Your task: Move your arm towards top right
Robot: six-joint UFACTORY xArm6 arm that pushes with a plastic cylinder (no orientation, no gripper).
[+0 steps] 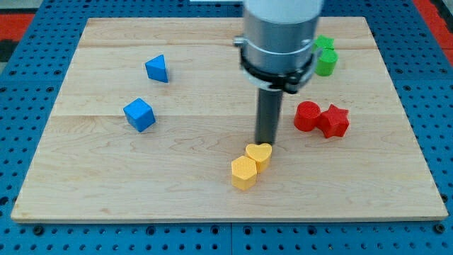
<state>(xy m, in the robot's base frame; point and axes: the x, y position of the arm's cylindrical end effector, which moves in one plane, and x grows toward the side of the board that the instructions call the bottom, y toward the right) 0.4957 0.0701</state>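
Observation:
My tip (pixel 266 142) rests on the wooden board (pixel 106 191) just above the yellow heart block (pixel 260 154), touching or nearly touching its upper edge. A yellow hexagon block (pixel 243 172) sits against the heart at its lower left. To the tip's right lie a red cylinder (pixel 307 115) and a red star block (pixel 334 120), side by side. Two green blocks (pixel 325 58) sit at the view's upper right, partly hidden by the arm's body (pixel 279 39).
A blue triangular block (pixel 157 69) lies at the upper left and a blue cube (pixel 139 114) below it. The board is surrounded by a blue perforated table (pixel 21 106).

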